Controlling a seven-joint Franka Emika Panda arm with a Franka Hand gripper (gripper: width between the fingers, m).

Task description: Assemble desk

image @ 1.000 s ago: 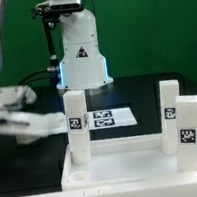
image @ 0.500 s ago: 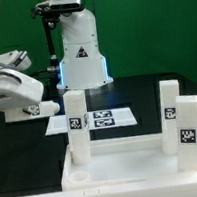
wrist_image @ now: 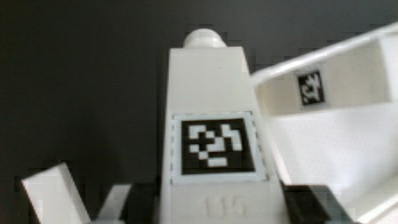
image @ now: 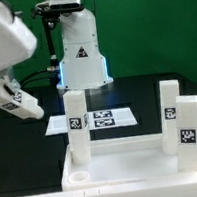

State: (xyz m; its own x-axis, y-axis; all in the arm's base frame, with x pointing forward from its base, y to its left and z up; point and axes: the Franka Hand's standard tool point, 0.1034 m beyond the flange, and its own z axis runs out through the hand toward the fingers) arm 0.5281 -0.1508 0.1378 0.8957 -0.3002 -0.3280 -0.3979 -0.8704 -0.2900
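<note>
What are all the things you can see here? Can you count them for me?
desk top: one, white, front of the table.
standing legs: three, white with black tags, one at the exterior view's left of the desk top, two at its right.
held leg: one, white, tagged, lifted off the table.
marker board: one, white, behind the desk top.
table: one, black.
robot base: one, white, at the back.
gripper: one, shut on the held leg.
</note>
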